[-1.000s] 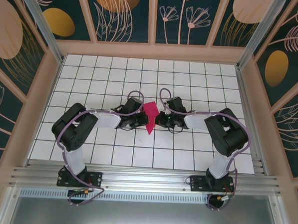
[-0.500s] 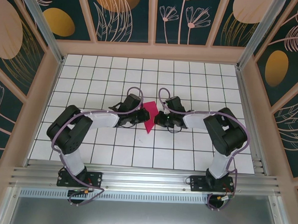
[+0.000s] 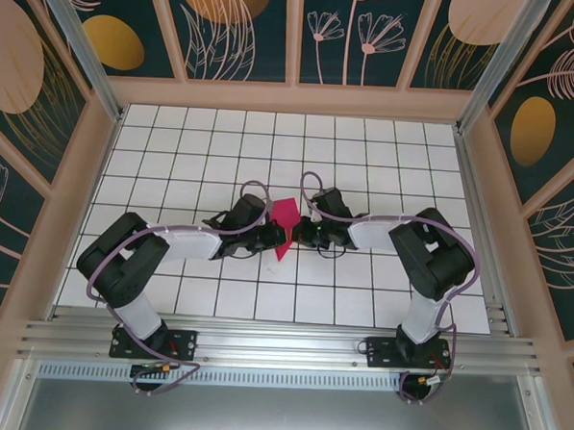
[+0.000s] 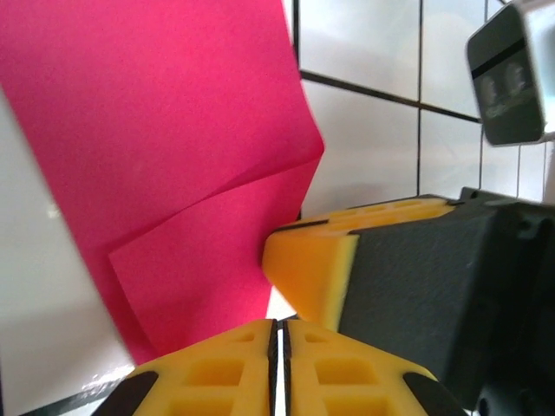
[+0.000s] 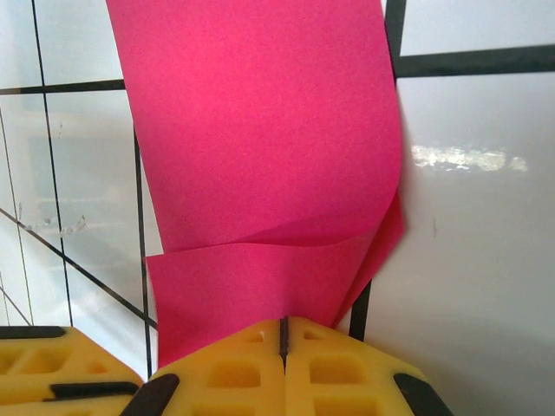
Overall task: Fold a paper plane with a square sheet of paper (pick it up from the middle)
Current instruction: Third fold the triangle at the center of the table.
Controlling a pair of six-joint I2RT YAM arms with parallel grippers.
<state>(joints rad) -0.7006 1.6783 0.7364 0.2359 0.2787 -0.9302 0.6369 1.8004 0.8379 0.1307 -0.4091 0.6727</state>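
- the pink paper (image 3: 286, 217) is in the middle of the white tiled table (image 3: 367, 161), right between the two arms, already partly folded, with one flap curling up off the layer below
- left gripper (image 4: 277, 334): yellow pads slightly open, just a small gap between them, tips right at the paper's lower edge
- right gripper (image 5: 283, 329): pads fully together at the opposite edge
- the two grippers are nearly nose to nose, the paper between them
- honestly can't tell if either one has paper pinched or is just pushing on it
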